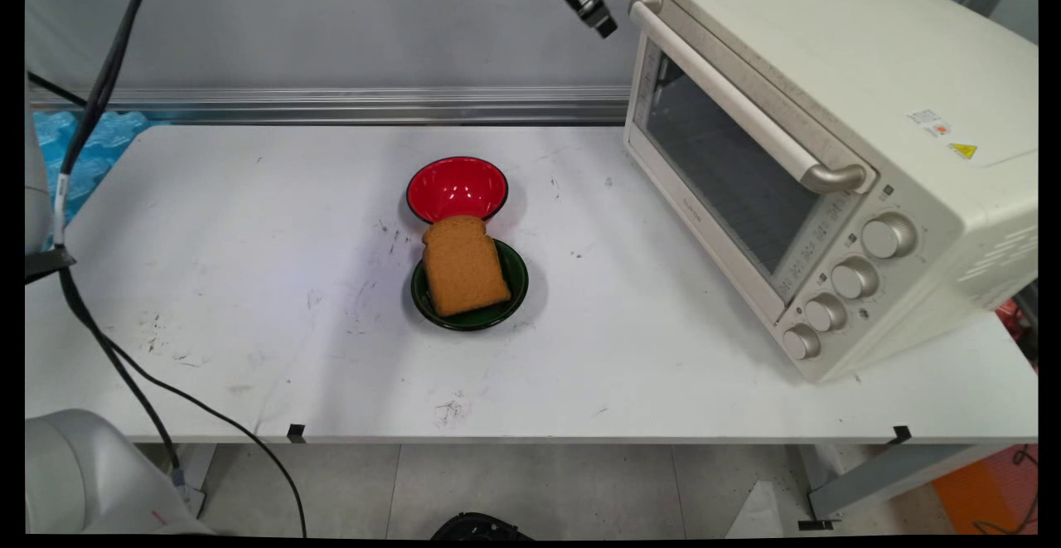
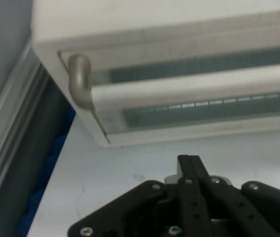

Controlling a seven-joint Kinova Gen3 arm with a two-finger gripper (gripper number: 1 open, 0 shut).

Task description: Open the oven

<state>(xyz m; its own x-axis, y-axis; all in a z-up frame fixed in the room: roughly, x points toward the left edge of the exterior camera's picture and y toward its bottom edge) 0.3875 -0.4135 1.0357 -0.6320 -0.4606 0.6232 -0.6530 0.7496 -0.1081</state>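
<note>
Tool (image 1: 603,24) near oven handle (image 1: 746,100); arm cut off above.

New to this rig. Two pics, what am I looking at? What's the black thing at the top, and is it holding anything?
The black thing is the pincer of a robot arm, raised high by the top left corner of a toaster oven. Its two fingers are pressed together with nothing between them.

The wide picture comes from a fixed camera looking down across a white table. The other comes from a camera on the hand itself, looking along the pincer at the oven's closed door and its handle.

On the table: a slice of bread lying on a green plate, with an empty red bowl just behind it.
</note>
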